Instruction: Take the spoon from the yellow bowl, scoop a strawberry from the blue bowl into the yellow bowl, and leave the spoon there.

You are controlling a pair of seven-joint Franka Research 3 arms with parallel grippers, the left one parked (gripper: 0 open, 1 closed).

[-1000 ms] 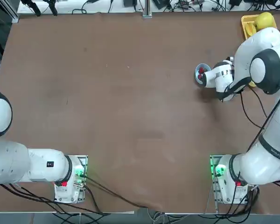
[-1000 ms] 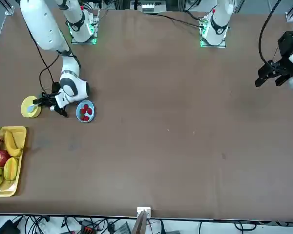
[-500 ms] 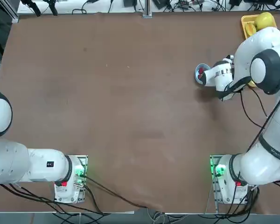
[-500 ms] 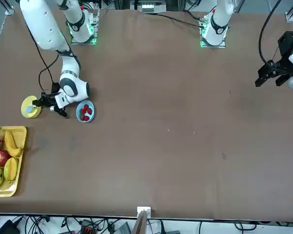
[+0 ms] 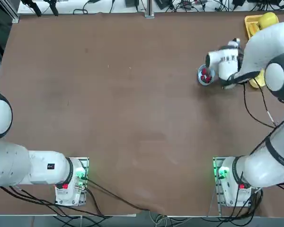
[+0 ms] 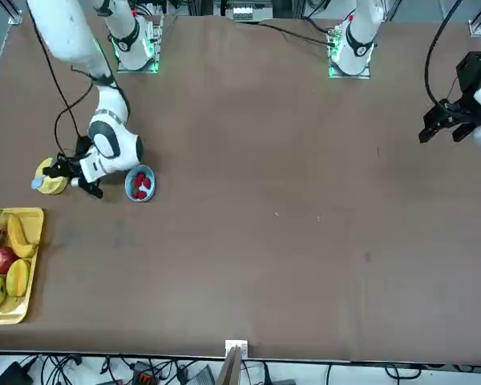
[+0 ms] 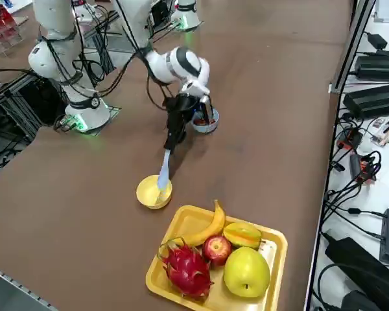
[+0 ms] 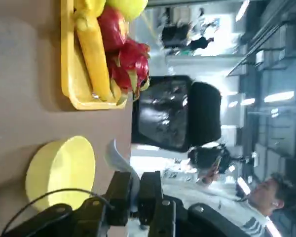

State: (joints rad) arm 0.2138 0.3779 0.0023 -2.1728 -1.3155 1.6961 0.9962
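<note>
Right at the wrist, the right gripper (image 8: 134, 190) has its jaws pinched on the handle of the spoon (image 7: 163, 170), which points out nearly level from the fingers so its bowl end hangs well above the yellow bowl (image 7: 153, 192). From the front, the spoon's pale tip (image 6: 37, 184) shows at the far edge of the yellow bowl (image 6: 51, 176), with the gripper (image 6: 64, 171) raised near that bowl. The spoon does not touch the bowl.

Just beside the wrist on its other side sits the blue bowl (image 5: 205, 75), holding several red strawberries (image 6: 141, 184). The two bowls stand near each other but apart on the brown counter (image 5: 132, 104).

Further out, near the counter's corner, a rectangular yellow fruit tray (image 7: 246, 291) carries a banana (image 7: 205, 228), a red apple (image 7: 216, 249), a pink dragon fruit (image 7: 185, 268) and a large yellow-green fruit (image 7: 247, 273).

Beyond the counter's edge, cables and black boxes lie along the side (image 7: 369, 103). The wrist camera catches a black chair (image 8: 180, 116) and a person (image 8: 256, 197) in the room.
</note>
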